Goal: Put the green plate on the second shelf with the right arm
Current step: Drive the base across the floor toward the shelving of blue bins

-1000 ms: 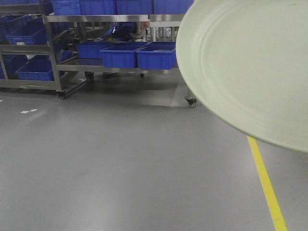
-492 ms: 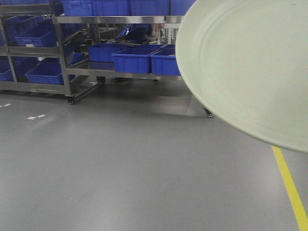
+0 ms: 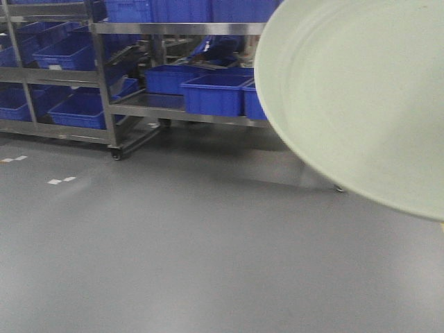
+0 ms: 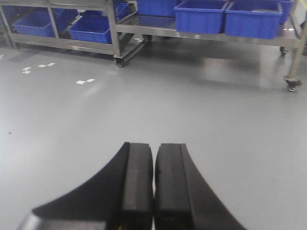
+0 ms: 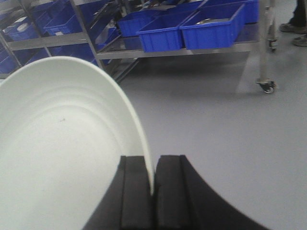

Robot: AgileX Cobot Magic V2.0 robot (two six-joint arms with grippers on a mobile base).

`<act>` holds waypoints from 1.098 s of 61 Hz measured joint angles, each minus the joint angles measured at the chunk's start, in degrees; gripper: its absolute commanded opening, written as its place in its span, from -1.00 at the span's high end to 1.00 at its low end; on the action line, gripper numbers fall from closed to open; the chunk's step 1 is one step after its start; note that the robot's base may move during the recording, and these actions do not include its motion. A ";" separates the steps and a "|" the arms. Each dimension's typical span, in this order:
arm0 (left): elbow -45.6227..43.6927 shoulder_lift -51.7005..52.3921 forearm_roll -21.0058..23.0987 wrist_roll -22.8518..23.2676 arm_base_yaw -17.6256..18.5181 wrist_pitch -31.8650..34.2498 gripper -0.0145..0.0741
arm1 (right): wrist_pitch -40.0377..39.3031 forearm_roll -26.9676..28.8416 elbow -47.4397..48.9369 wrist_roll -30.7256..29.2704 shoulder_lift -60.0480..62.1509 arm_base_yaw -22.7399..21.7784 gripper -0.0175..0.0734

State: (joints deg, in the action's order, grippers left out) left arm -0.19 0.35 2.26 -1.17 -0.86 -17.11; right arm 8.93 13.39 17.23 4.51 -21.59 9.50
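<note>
The green plate (image 3: 361,97) fills the upper right of the front view, held up in the air and tilted. In the right wrist view the green plate (image 5: 57,153) takes up the left half, and my right gripper (image 5: 153,160) is shut on its rim, one black finger on each face. My left gripper (image 4: 154,146) is shut with nothing between its fingers, hanging over bare grey floor. Steel shelf racks (image 3: 173,29) stand ahead at the back; which level is the second shelf I cannot tell.
Blue bins (image 3: 211,96) sit on the low rack level (image 3: 180,111), with more bins (image 3: 66,52) on the racks to the left. The racks stand on castors (image 3: 116,155). White floor marks (image 3: 62,180) lie at left. Someone's shoes (image 5: 295,28) show at far right.
The racks and bins have shifted right and grown larger in the front view, and the yellow floor line has slid out of view at right. The plate keeps its place in view.
</note>
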 measured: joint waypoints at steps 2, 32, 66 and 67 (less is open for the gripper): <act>0.00 0.00 0.00 0.00 0.00 0.00 0.39 | 0.00 0.00 0.00 0.00 0.00 0.00 0.51; 0.00 0.00 0.00 0.00 0.00 0.00 0.39 | 0.00 0.00 0.00 0.00 0.00 0.00 0.51; 0.00 0.00 0.00 0.00 0.00 0.00 0.39 | 0.00 0.00 0.00 0.00 0.00 0.00 0.51; 0.00 0.00 0.00 0.00 0.00 0.00 0.39 | 0.00 0.00 0.00 0.00 0.00 0.00 0.51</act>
State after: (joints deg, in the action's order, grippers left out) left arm -0.19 0.35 2.26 -1.17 -0.86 -17.11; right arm 8.93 13.39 17.23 4.51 -21.59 9.50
